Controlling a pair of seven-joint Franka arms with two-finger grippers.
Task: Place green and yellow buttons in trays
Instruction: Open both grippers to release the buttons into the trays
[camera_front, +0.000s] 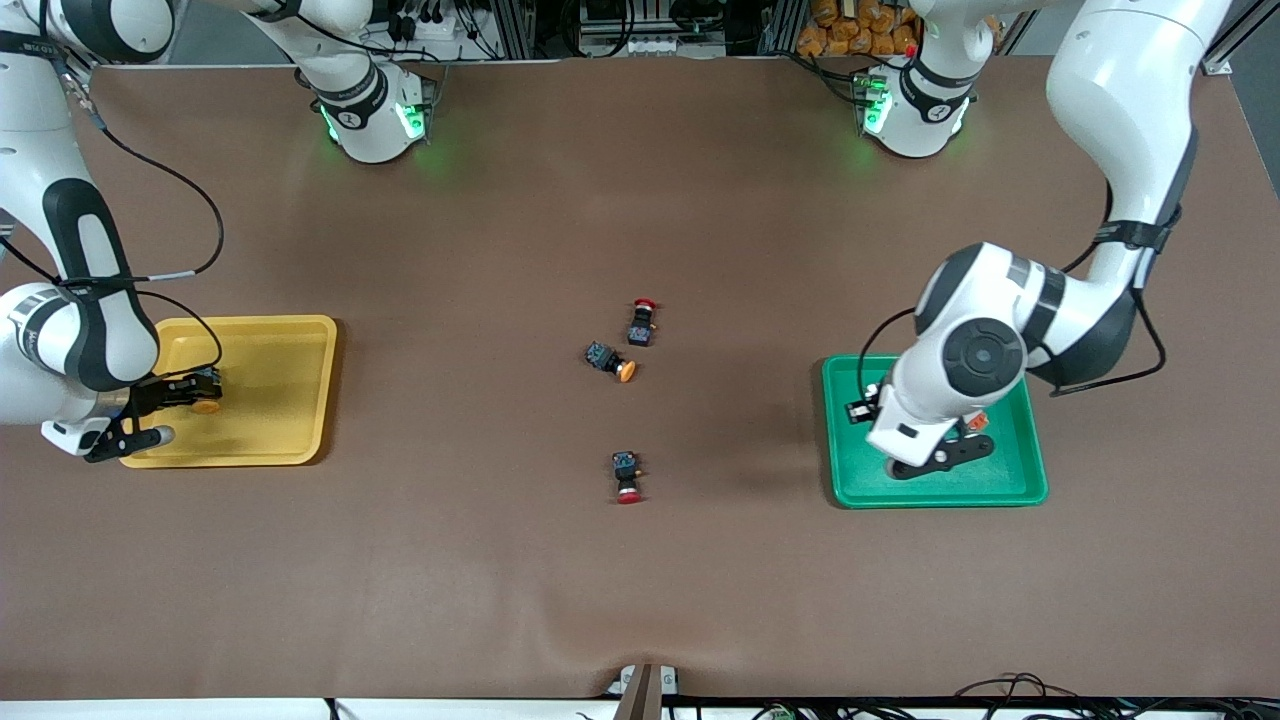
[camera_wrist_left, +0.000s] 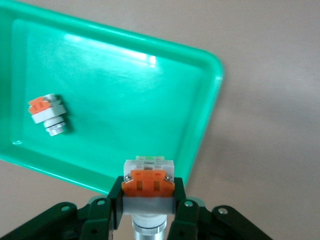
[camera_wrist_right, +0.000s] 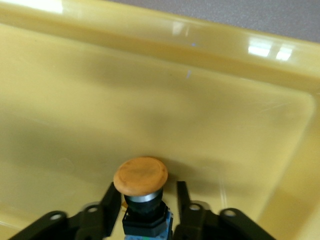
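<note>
left gripper (camera_wrist_left: 148, 212): clamps white button (camera_wrist_left: 148, 181) over green tray (camera_wrist_left: 205, 107) rim; another (camera_wrist_left: 46, 114) lies inside
right gripper (camera_wrist_right: 145, 210): releasing yellow button (camera_wrist_right: 140, 176) low in yellow tray (camera_wrist_right: 280, 125)
step: placing both
next: release; fetch table button (camera_front: 610, 361)

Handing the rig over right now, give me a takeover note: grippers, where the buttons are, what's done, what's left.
Left gripper: shut on a white-bodied button, over the green tray.
Right gripper: letting go of a yellow-capped button, low in the yellow tray.
Done: one white button already lies in the green tray.
Left: release the left gripper's button, then fetch the yellow-capped button on the table mid-table. The two red-capped buttons stay.
</note>
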